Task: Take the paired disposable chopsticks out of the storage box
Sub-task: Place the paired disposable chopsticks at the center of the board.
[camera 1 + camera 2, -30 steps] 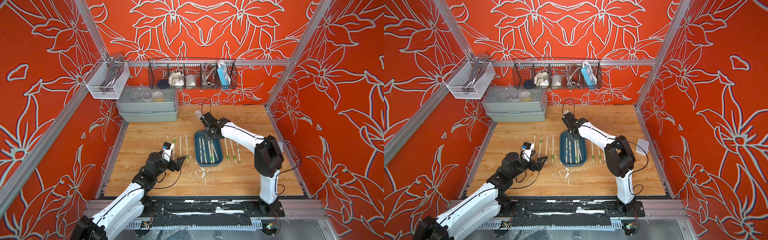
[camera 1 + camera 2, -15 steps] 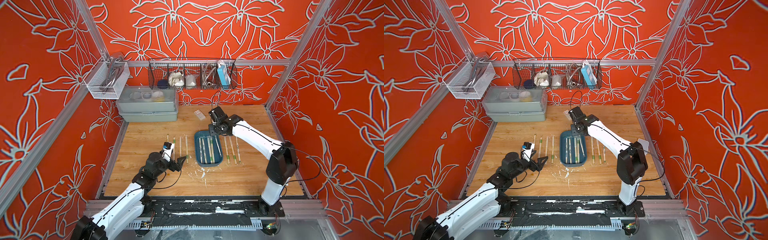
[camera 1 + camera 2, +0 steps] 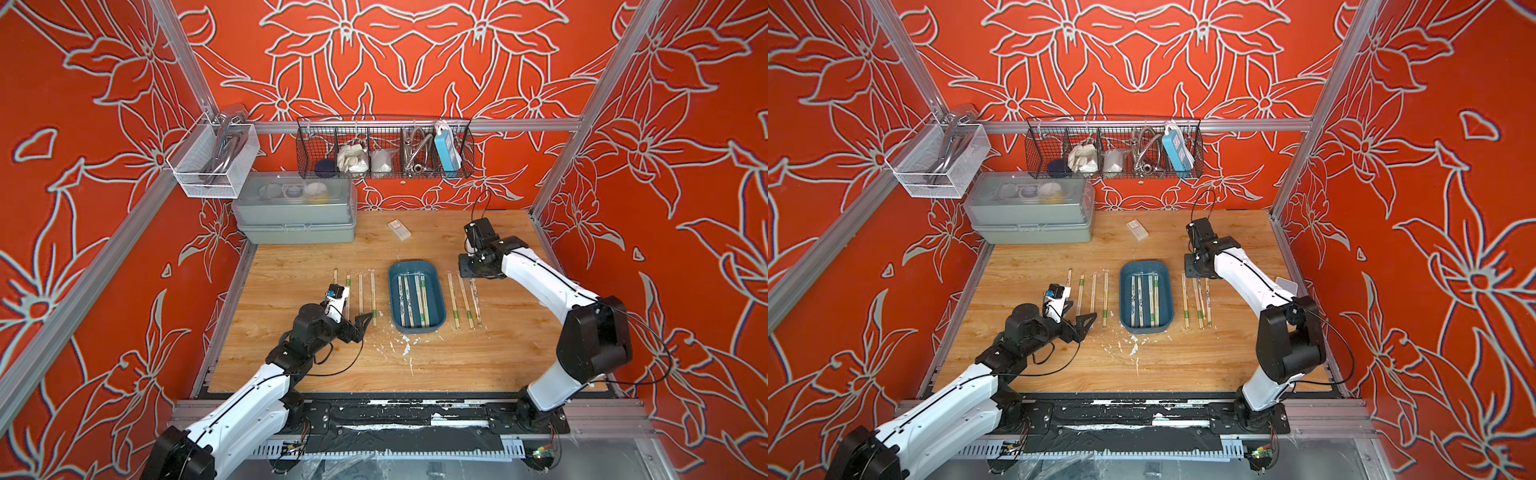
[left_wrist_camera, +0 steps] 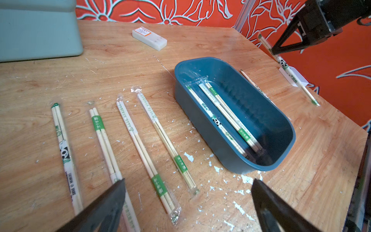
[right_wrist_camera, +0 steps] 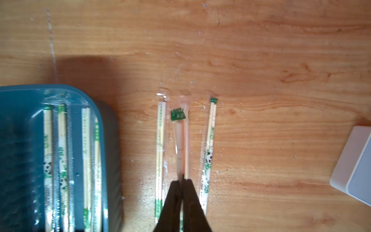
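**Placement step, right-hand row**

Right tool (image 5: 182, 181) is clamped on one end of a sleeved chopstick pair (image 5: 181, 144), above three laid pairs (image 5: 160, 150) just beside the teal storage box (image 3: 415, 264), toward the right edge of the worktop (image 3: 415, 365); gripping the end likely lets it settle parallel to its neighbours. Four boxed pairs (image 3: 423, 299) wait at mid-worktop. Left tool (image 4: 188, 182) stands wide and empty above the near ends of the left row (image 3: 360, 295), toward the left edge, probably poised for its next pick.
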Robot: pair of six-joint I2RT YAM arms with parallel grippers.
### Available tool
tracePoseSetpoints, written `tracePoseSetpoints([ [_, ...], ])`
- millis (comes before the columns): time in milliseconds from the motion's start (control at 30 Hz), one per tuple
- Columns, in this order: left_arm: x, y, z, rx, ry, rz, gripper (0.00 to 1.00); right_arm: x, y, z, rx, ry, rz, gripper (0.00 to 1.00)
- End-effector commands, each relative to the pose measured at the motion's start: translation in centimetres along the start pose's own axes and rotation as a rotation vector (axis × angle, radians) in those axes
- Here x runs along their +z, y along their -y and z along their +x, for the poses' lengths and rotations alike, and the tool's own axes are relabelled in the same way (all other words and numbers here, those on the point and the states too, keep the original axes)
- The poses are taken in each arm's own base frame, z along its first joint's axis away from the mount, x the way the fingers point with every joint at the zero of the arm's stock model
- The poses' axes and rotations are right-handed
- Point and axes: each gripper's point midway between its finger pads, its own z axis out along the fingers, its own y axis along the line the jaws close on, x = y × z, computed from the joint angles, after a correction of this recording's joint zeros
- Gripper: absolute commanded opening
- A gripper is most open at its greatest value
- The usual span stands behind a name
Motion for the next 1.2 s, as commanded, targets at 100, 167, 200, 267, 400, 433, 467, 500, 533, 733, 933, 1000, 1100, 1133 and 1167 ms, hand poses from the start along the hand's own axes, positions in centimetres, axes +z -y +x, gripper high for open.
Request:
tracePoseSetpoints([
  [100, 0.0, 0.8, -1.4, 0.010, 0.037, 0.029, 0.97, 2.8, 3.8, 1.5, -0.001, -0.038, 0.068, 0.07],
  [167, 0.1, 0.7, -1.3, 0.010, 0.037, 0.028, 0.97, 3.6, 4.6, 1.8, 0.009, -0.044, 0.083, 0.07],
  [200, 0.1, 0.7, -1.3, 0.010, 0.037, 0.028, 0.97, 4.0, 4.9, 1.8, 0.016, -0.049, 0.086, 0.07],
  [267, 0.2, 0.7, -1.3, 0.010, 0.035, 0.030, 0.97, 4.6, 4.9, 1.8, 0.024, -0.054, 0.070, 0.07],
  [400, 0.2, 0.7, -1.2, 0.010, 0.031, 0.026, 0.97, 5.3, 6.1, 1.5, 0.021, -0.053, 0.116, 0.07],
  [433, 0.2, 0.7, -1.2, 0.010, 0.029, 0.026, 0.97, 5.6, 6.3, 1.5, 0.025, -0.063, 0.116, 0.06],
  [467, 0.3, 0.7, -1.3, 0.009, 0.029, 0.026, 0.97, 5.9, 6.5, 1.6, 0.032, -0.074, 0.112, 0.06],
  [500, 0.3, 0.7, -1.2, 0.010, 0.029, 0.029, 0.97, 6.2, 6.7, 1.5, 0.034, -0.076, 0.114, 0.06],
  [533, 0.3, 0.7, -1.2, 0.010, 0.027, 0.029, 0.97, 6.4, 6.8, 1.5, 0.031, -0.078, 0.117, 0.06],
  [733, 0.3, 0.7, -1.2, 0.011, 0.026, 0.026, 0.97, 7.6, 6.6, 1.6, -0.002, -0.110, 0.103, 0.06],
  [933, 0.3, 0.7, -1.2, 0.013, 0.025, 0.026, 0.97, 8.6, 6.4, 1.2, -0.007, -0.116, 0.089, 0.07],
  [1000, 0.3, 0.7, -1.2, 0.012, 0.023, 0.025, 0.97, 8.9, 6.6, 1.2, -0.008, -0.126, 0.100, 0.08],
  [1100, 0.3, 0.7, -1.2, 0.014, 0.024, 0.026, 0.97, 9.3, 6.9, 1.2, -0.011, -0.135, 0.113, 0.09],
  [1133, 0.2, 0.7, -1.2, 0.014, 0.025, 0.024, 0.97, 9.4, 6.9, 1.2, -0.011, -0.136, 0.109, 0.09],
  [1167, 0.2, 0.6, -1.1, 0.014, 0.024, 0.022, 0.97, 9.5, 6.7, 1.2, -0.017, -0.137, 0.101, 0.10],
])
